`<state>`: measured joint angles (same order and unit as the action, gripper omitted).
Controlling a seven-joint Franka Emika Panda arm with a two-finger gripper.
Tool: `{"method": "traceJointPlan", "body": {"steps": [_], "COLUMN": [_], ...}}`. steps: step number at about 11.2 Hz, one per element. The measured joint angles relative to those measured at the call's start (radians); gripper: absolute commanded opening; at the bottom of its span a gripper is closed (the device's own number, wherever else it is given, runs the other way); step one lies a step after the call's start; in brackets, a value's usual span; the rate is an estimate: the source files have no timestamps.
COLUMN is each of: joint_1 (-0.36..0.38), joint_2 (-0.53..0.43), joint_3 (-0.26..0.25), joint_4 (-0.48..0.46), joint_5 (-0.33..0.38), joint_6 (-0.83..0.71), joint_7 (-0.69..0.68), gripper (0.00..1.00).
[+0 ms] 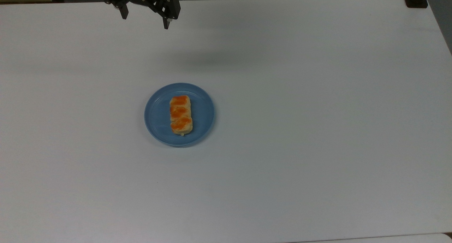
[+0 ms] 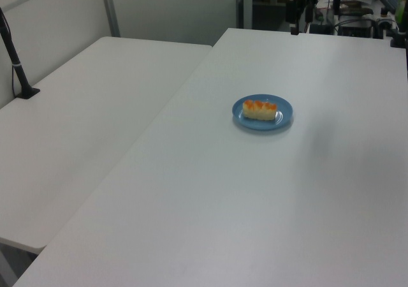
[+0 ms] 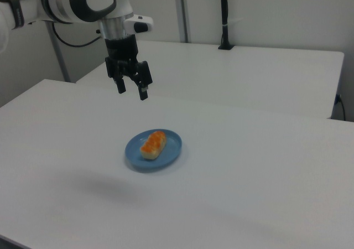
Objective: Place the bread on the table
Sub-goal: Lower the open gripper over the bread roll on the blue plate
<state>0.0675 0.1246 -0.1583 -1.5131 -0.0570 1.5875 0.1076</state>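
The bread lies on the blue plate, near the middle of the table and well clear of every table edge. Its long axis runs toward the table's far and near edges in the top view, with the three orange-glazed bumps facing up. The loaf sits inside the plate rim, so it must be lifted over that rim rather than slid off.

The tool hangs high above the table, close to the far edge in the top view and well apart from the plate. Its fingers are spread, point downward and hold nothing. This appears to be a ready posture: open jaws allow a descent over the loaf without a separate opening step.

Judgement: the task has not begun; the bread is untouched. A grasp across the narrow sides would likely suit the loaf. Bare table surrounds the plate on all sides, giving ample room for placement.
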Motion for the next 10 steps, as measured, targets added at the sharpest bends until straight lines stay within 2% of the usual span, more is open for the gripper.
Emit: {"method": "traceJointPlan", "body": {"steps": [4,10], "joint_1": [0.000,0.019], "joint_2": [0.025,0.076], "joint_3": [0.000,0.002], "joint_4": [-0.002,-0.004], "joint_5": [0.000,0.000], "joint_6": [0.003,0.104], "joint_7": [0.000,0.000], "gripper": [1.00,1.00]}}
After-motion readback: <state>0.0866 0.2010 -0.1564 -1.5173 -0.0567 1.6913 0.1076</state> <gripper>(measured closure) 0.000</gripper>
